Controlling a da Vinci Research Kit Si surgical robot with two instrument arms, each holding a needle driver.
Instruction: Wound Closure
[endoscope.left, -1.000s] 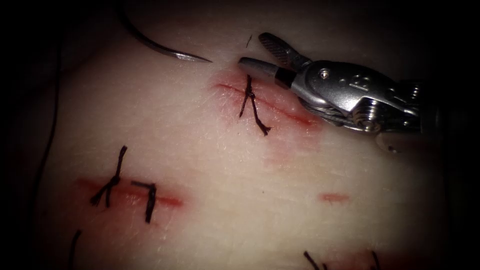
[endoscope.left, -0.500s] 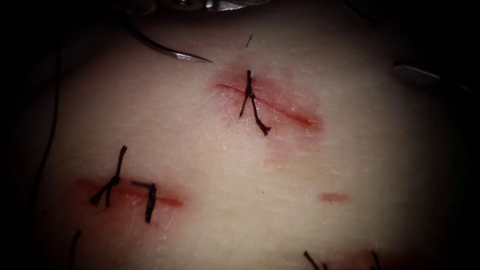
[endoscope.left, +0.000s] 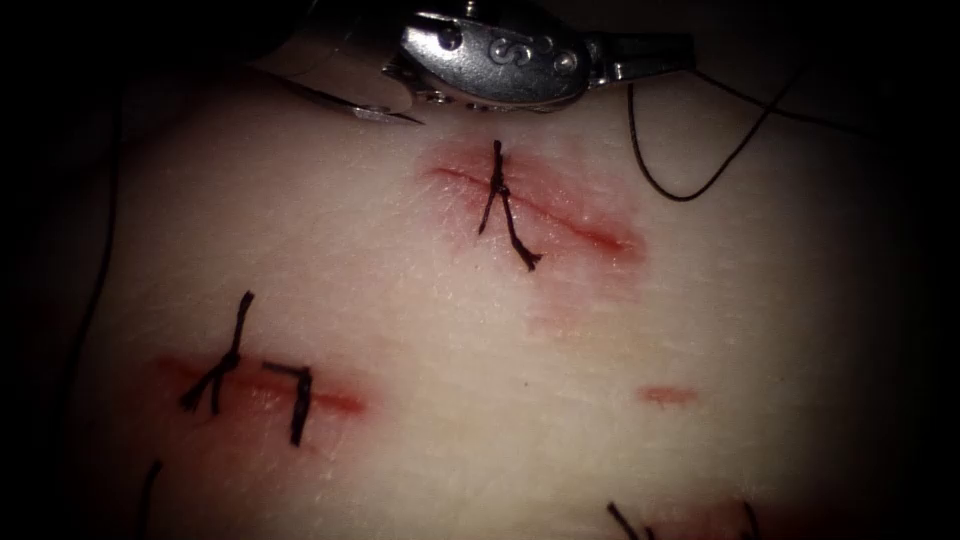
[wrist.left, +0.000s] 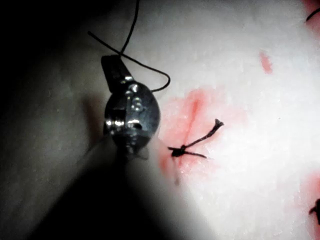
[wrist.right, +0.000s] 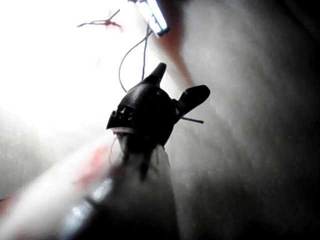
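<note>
My left tool (endoscope.left: 490, 55) reaches in over the far edge of the tissue (endoscope.left: 480, 330), its jaws (endoscope.left: 650, 48) pointing right and shut on the thread (endoscope.left: 680, 193), which sags in a loop to the right of the cut (endoscope.left: 560, 215). The same jaws (wrist.left: 112, 67) have thread crossing them in the left wrist view. The curved needle (endoscope.left: 385, 115) lies loose on the tissue to the left of the cut, held by neither tool, its body partly hidden behind the left tool. One knotted stitch (endoscope.left: 500, 195) crosses the cut. My right tool (wrist.right: 180, 80) stands open and holds nothing.
A second cut (endoscope.left: 260, 385) at the lower left carries two knotted stitches. Cut thread ends (endoscope.left: 625, 520) stick up at the near edge. A small red mark (endoscope.left: 668, 396) lies at the right. A dark strand of thread (endoscope.left: 95, 290) runs down the left side.
The right tool, open beside the stitch a second ago, has drawn away to the right. The left tool has come in along the far edge, carrying thread rightwards. The needle has not moved.
</note>
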